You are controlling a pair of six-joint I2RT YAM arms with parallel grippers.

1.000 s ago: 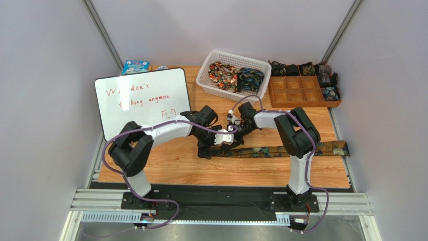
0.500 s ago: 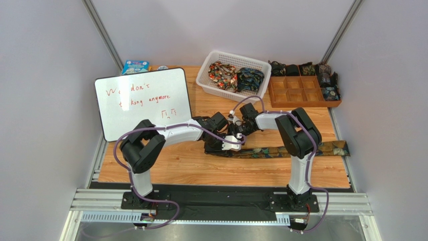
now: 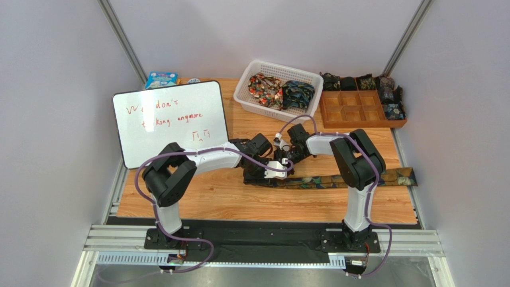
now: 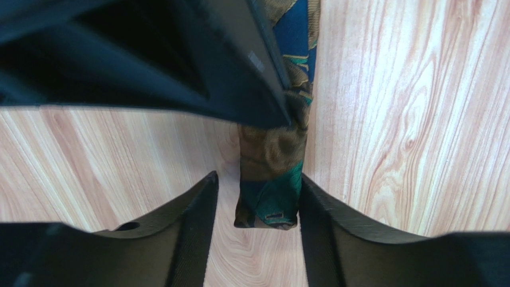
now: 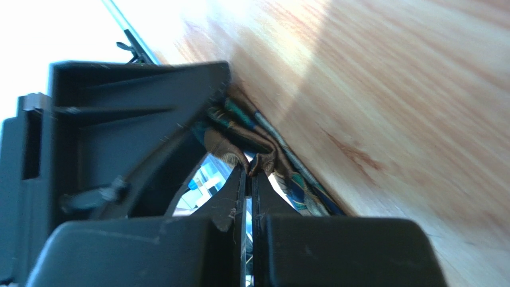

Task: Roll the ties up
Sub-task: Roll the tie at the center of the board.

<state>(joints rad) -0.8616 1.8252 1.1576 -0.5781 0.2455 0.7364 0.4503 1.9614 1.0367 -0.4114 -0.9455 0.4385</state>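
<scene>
left wrist: the left claw (image 4: pixel 257 177) is straddling the narrow end of the tie (image 4: pixel 269 197), half-spread and not clamping. one finger (image 4: pixel 335 239) is brushing the tie's edge, and the other is showing bare wood beside it.
right wrist: the right claw (image 5: pixel 250 170) is pinching shut on a bunched fold of the tie.
tie: it is lying flat on the table (image 3: pixel 209 200), running from the claws at centre out toward 3 o'clock.
risk, slip: the pinched fold is looking small, so a hard pull may be tugging it out of the right claw.
risk, skew: the left claw is sitting off-centre, so the first turn is probably going crooked and giving a coned roll.
risk, crowding: both claws are working nose to nose, so a twist by either is risking a knock.
risk, tail: the wide end is sitting at the table's 3 o'clock edge and may be dragging off it.
room: bare wood is lying open toward 6 and 8 o'clock.
limits: the whiteboard (image 3: pixel 170 119) is standing at 10 o'clock, the basket (image 3: pixel 246 89) at 12 and the tray (image 3: pixel 326 116) at 1, all well apart from the claws.
</scene>
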